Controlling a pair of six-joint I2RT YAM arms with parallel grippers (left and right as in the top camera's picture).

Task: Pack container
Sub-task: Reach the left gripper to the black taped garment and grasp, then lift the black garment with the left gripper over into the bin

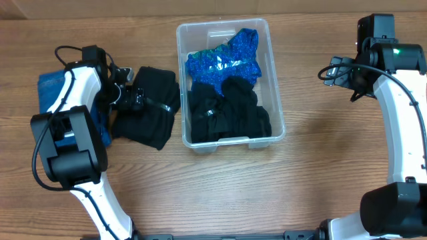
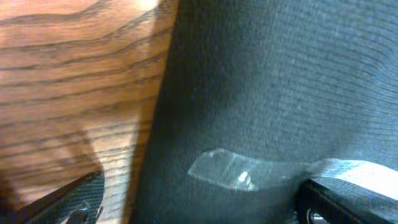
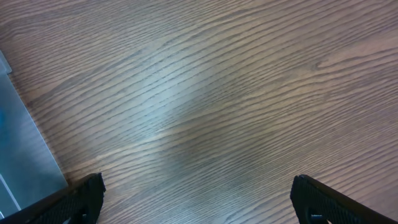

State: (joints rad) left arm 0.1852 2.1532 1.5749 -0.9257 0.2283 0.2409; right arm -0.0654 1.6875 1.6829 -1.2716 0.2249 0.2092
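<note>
Overhead: container upright, long axis top-to-bottom.

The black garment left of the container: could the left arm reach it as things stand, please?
Probably yes. The left gripper sits right over the black garment, open, with the fabric filling most of its wrist view and nothing between them.

Black garment on wood table — blue cloth beside.

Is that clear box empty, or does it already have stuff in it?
Partly full: the container holds black clothes and a shiny blue item.
</note>
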